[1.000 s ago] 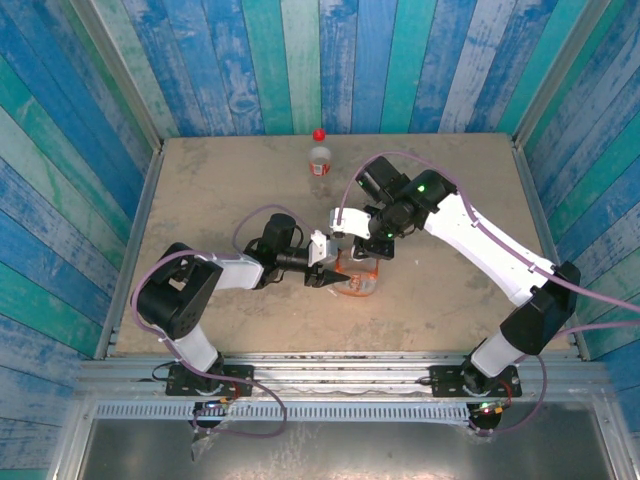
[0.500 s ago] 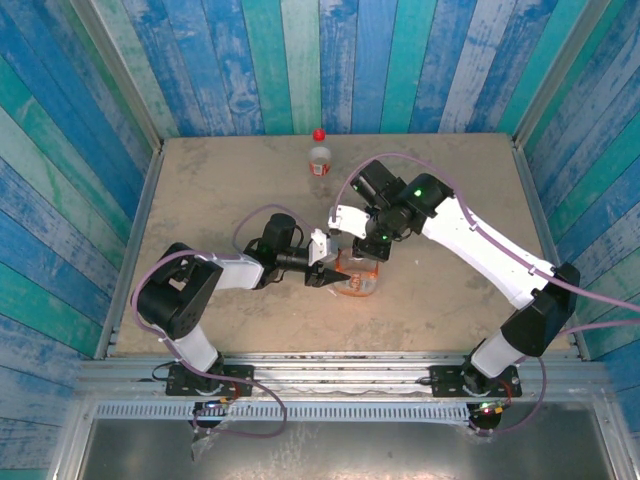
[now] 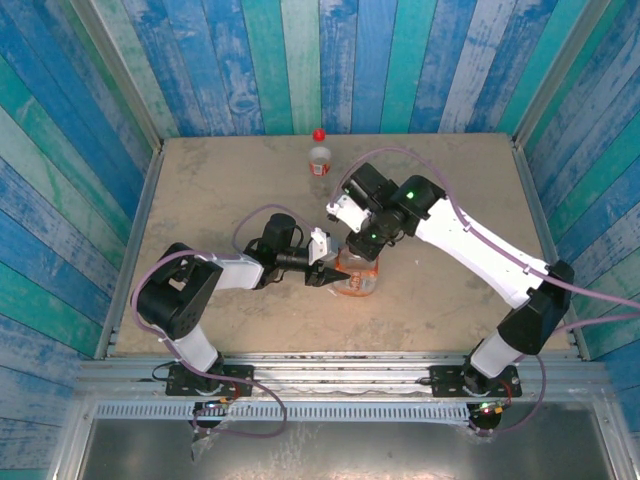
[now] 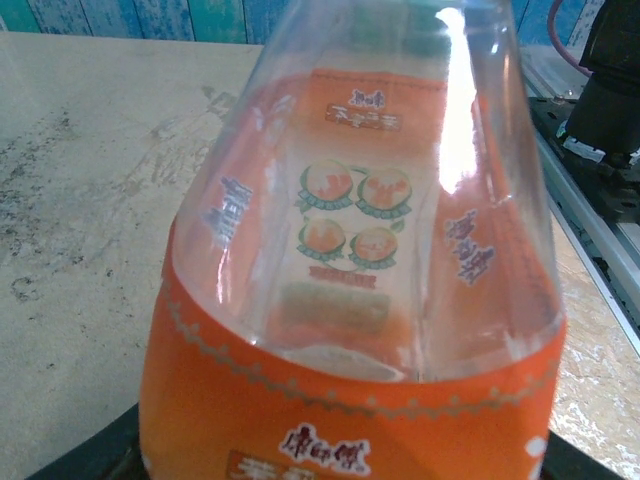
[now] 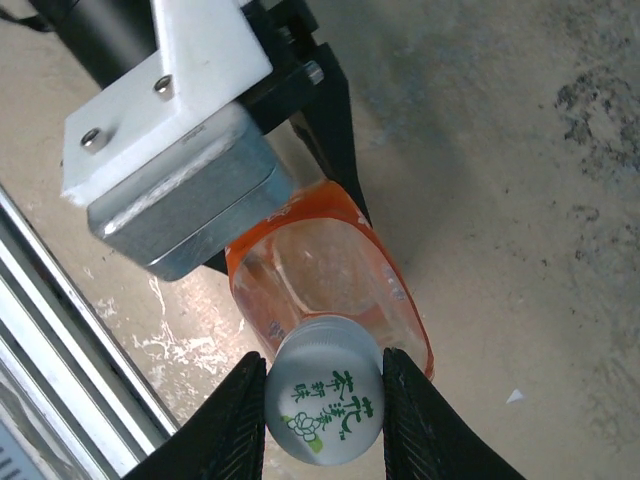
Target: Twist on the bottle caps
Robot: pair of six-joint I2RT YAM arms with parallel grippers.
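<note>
With the right gripper point(image 5: 325, 412) pinched on the white cap point(image 5: 322, 398) atop the orange-labelled bottle point(image 4: 350, 300), whose body the left gripper point(image 3: 327, 274) clamps lower down, a tilted cap (thread seating is hidden) may cross-thread, or the bottle may twist loose.

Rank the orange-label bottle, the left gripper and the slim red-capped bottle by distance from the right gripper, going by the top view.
1. orange-label bottle: directly under the right gripper, which pinches its white cap.
2. left gripper: just to the left, clamped on that bottle's lower part.
3. slim red-capped bottle: alone at the back edge of the table.
</note>
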